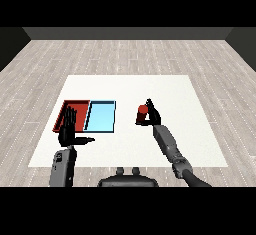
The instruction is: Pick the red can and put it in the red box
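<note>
While the right hand [150,113] sits against the red can [142,114], you are at the pick step of the job, not the carry – the can shows to the right of both trays, over the white table [165,89], and nothing has gone into the red tray [75,102] yet. Your fingers curl round the can from its right side, with one digit raised above its top and another reaching under toward its left; the hand looks closed on it, though you cannot tell from this view whether the can rests on the table or is just off it. As I judge it, your next move calls for a lift clear of the surface, then a long sweep to the left – past the light blue tray [101,116], which lies between the can and the goal and touches the red tray along its side – before you lower and release inside the red one. Keep the can upright as you cross, and watch the near rim of the blue tray. Your left hand [67,128] stands upright just at the red tray's near left corner, fingers straight and close together, thumb stuck out to the right, holding nothing; it partly covers that corner, so you may want it out of the way before the can arrives
</note>
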You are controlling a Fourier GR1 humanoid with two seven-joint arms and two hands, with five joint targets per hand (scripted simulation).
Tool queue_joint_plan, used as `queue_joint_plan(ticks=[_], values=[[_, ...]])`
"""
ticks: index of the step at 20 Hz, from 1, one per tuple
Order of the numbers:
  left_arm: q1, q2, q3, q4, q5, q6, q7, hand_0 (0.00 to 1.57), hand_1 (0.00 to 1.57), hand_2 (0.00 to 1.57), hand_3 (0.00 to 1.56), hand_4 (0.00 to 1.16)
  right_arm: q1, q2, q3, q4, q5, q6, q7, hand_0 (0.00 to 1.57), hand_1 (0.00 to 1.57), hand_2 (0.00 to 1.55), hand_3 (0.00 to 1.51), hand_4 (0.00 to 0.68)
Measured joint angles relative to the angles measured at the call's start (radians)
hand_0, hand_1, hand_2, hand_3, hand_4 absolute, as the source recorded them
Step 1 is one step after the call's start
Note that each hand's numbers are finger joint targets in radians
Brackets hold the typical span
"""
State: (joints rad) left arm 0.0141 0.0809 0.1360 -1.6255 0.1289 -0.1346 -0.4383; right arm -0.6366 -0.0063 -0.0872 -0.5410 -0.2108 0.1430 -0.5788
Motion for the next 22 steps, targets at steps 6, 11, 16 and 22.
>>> queue_joint_plan(ticks=[6, 11, 16, 22], values=[[0.004, -0.005, 0.0, 0.024, 0.003, -0.01, -0.022, 0.0, 0.0, 0.0, 0.0, 0.0, -0.066, -0.001, 0.008, 0.1, -0.013, -0.018, -0.026, 0.0, 0.0, 0.0, 0.0, 0.0], [0.015, -0.015, -0.007, 0.005, -0.007, 0.006, -0.019, 0.0, 0.0, 0.0, 0.0, 0.0, -0.112, 0.001, 0.038, 0.16, -0.06, -0.029, -0.035, 0.0, 0.0, 0.0, 0.0, 0.0], [0.013, -0.008, 0.001, -0.011, -0.001, 0.01, 0.001, 0.0, 0.0, 0.0, 0.0, 0.0, -0.183, 0.001, 0.043, 0.268, -0.073, -0.023, -0.071, 0.0, 0.0, 0.0, 0.0, 0.0], [0.032, -0.006, 0.003, -0.026, 0.0, 0.002, -0.014, 0.0, 0.0, 0.0, 0.0, 0.0, -0.238, 0.004, 0.074, 0.342, -0.115, -0.033, -0.083, 0.0, 0.0, 0.0, 0.0, 0.0]])
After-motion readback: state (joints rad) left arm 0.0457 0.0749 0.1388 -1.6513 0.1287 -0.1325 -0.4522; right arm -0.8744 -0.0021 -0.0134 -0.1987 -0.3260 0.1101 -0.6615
